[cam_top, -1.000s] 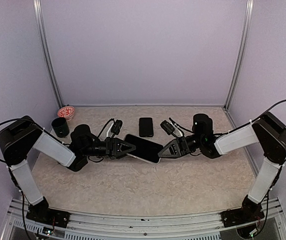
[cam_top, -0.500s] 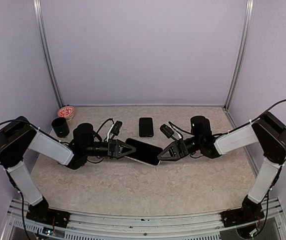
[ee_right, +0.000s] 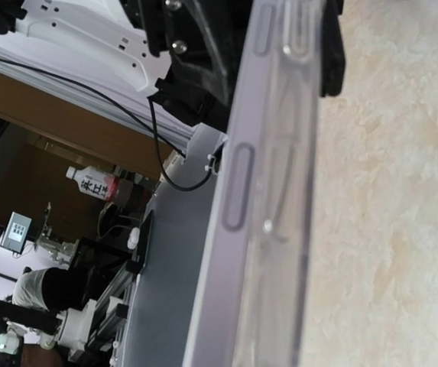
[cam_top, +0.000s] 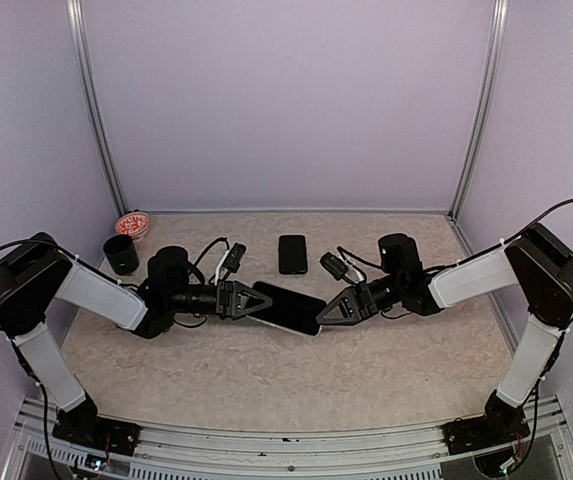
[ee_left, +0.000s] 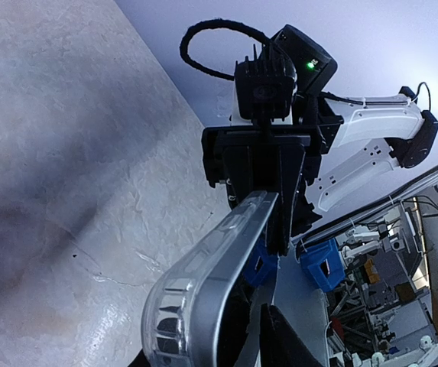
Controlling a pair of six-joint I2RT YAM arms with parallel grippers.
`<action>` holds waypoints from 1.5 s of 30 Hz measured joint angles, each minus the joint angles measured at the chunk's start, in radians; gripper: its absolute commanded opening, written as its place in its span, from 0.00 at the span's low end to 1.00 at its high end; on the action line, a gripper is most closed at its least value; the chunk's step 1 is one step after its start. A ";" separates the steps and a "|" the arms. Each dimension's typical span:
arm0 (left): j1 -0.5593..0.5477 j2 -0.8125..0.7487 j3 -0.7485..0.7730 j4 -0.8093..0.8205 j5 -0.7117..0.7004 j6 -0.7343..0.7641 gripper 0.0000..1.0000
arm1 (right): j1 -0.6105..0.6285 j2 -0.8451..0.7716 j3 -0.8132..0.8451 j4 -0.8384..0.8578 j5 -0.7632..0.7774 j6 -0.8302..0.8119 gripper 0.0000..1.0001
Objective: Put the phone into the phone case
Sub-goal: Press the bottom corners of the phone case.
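Overhead camera looks down; opposed wrist cameras closely share the phone case.

Your pale lilac walls meet at silvery metal posts at eleven and one o'clock. The beige marbled tabletop is evenly lit.

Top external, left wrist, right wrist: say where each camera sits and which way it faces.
Top external: above and behind the bases, looking down at the table; both arms show, left gripper and right gripper holding the cased phone.
Left wrist: on the left arm, looking along the cased phone toward the right gripper; own finger at bottom edge.
Right wrist: on the right arm, looking along it toward the left gripper.
Shared: all show the cased phone.
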 measured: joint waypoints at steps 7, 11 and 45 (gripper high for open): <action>-0.001 0.013 0.006 0.003 0.029 -0.010 0.16 | -0.002 0.000 0.013 -0.066 -0.003 -0.052 0.08; -0.001 0.014 0.010 0.035 0.057 -0.030 0.11 | -0.005 0.001 0.013 -0.079 -0.005 -0.079 0.11; -0.002 0.017 -0.015 0.145 0.059 -0.084 0.01 | -0.037 -0.026 0.084 -0.237 0.014 -0.157 0.50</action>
